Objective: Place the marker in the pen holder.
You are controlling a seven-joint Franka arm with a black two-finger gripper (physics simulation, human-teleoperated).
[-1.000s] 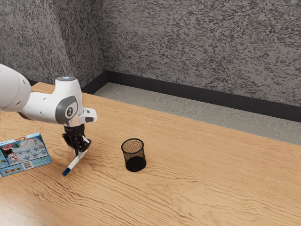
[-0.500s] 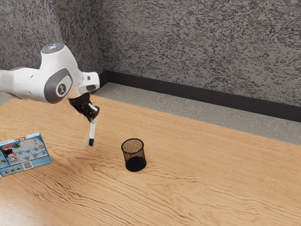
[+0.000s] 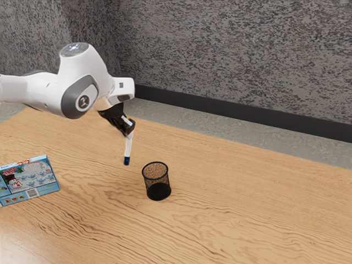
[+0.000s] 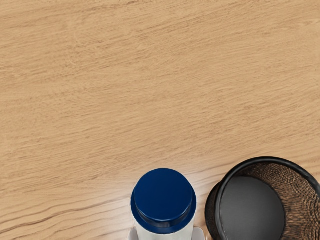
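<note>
Holding up a slim white marker with a dark blue end, I have the jaws of my black two-finger gripper clenched on it, blue end toward six o'clock in the exterior view. From the marker, the round black mesh pen holder stands near, between four and five o'clock, upright on the pale wooden table. Well apart, between eight and nine, I see a blue printed rectangular box.

White arm from the exterior view's left, end effector tilted downward, fingers clamped
</note>
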